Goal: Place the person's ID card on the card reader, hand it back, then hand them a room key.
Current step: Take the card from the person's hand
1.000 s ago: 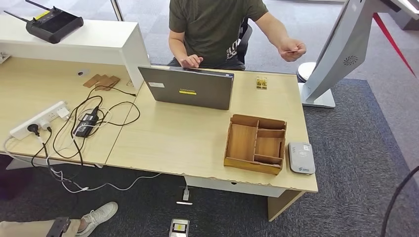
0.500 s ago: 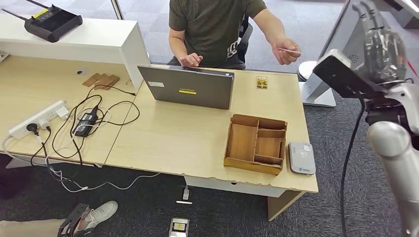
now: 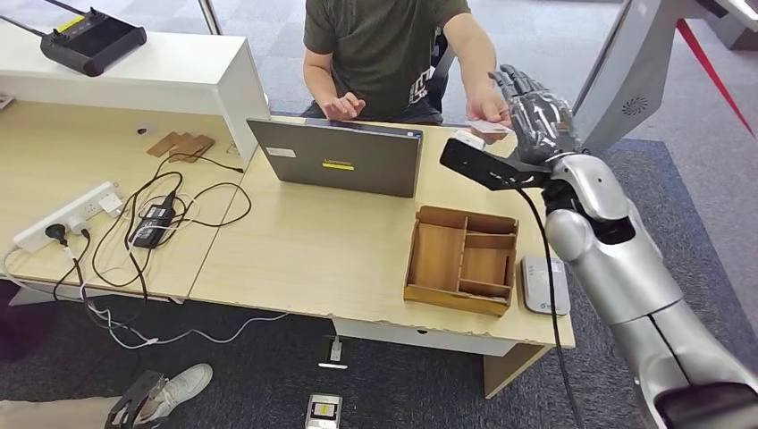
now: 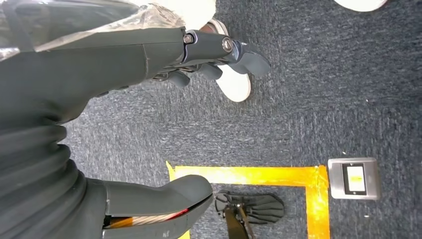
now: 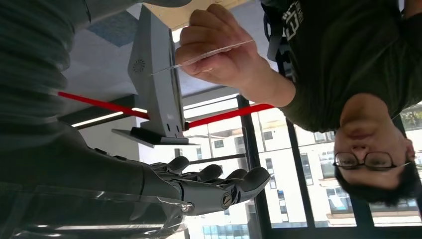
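Person's hand [image 3: 487,105] holding out thin white flat ID card [image 3: 489,128], far right. Right hand [image 3: 536,112] spreading empty beside card. Left hand [image 4: 164,59] hanging, fingers apart, empty.

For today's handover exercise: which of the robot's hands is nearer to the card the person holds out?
Right. The right hand is raised beside the card, open, not touching it. The left hand hangs low over the carpet.
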